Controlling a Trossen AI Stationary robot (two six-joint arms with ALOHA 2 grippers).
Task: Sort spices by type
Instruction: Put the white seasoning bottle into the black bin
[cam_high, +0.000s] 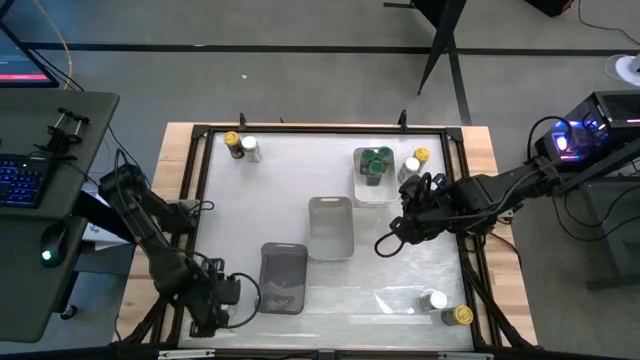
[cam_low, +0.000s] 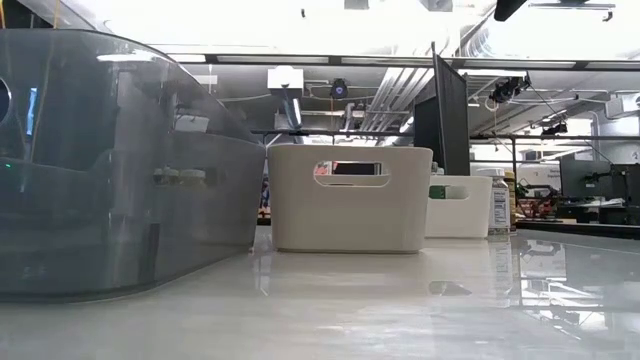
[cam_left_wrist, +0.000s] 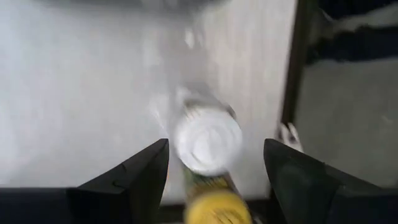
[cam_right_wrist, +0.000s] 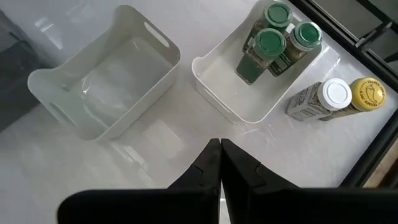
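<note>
The table (cam_high: 330, 180) carries a grey tray (cam_high: 283, 277), an empty white tray (cam_high: 331, 226) and a white tray (cam_high: 372, 187) holding three green-lidded jars (cam_high: 376, 162). The right gripper (cam_high: 386, 245) hovers mid-table, fingers closed on nothing. The left gripper (cam_left_wrist: 214, 163) stands open above a white-lidded jar (cam_left_wrist: 207, 140) beside a yellow-lidded jar (cam_left_wrist: 216, 206).

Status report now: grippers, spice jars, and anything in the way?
Left gripper open above white-lid jar. Right gripper shut, empty. Three green-lid jars in tray. Nothing blocking.
</note>
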